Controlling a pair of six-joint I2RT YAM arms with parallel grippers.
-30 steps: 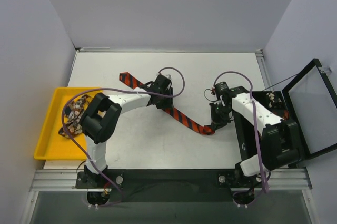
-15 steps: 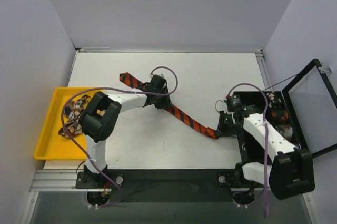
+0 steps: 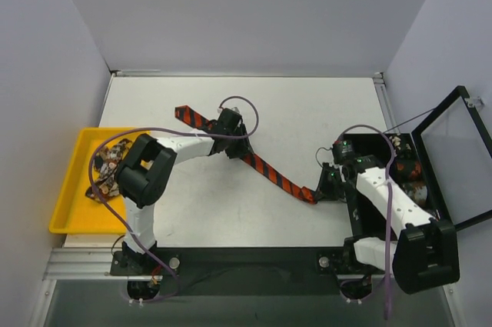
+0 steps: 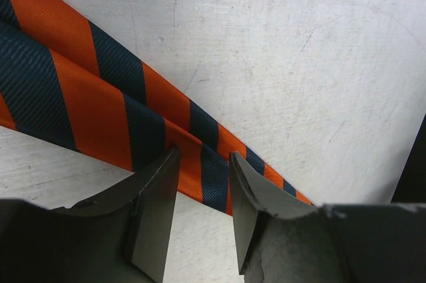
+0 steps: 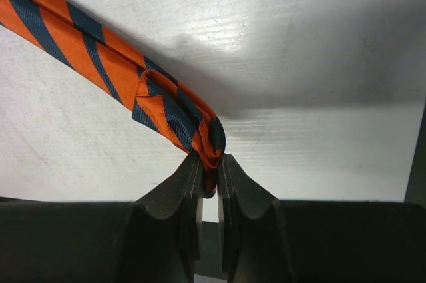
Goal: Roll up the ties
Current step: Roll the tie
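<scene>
A red-orange and black striped tie (image 3: 270, 172) lies slanting across the white table, its wide end at the far left. My left gripper (image 3: 234, 145) rests over the tie's middle. In the left wrist view its fingers (image 4: 154, 193) stand a little apart, open, straddling the flat tie (image 4: 100, 106) at its near edge without pinching it. My right gripper (image 3: 322, 188) is shut on the tie's narrow end, which bunches into a small fold (image 5: 193, 123) right at the fingertips (image 5: 208, 164). More patterned ties (image 3: 108, 167) lie heaped in the yellow tray.
The yellow tray (image 3: 68, 204) sits at the table's left edge. A black box (image 3: 355, 211) with its lid (image 3: 455, 158) swung open stands at the right, close behind my right gripper, with patterned items (image 3: 405, 168) inside. Purple cables (image 3: 244, 104) loop over both arms.
My right gripper has drawn the tie's narrow end towards the near right, straightening the strip. The left gripper has shifted slightly left along the tie. Little has moved in the last half second.
</scene>
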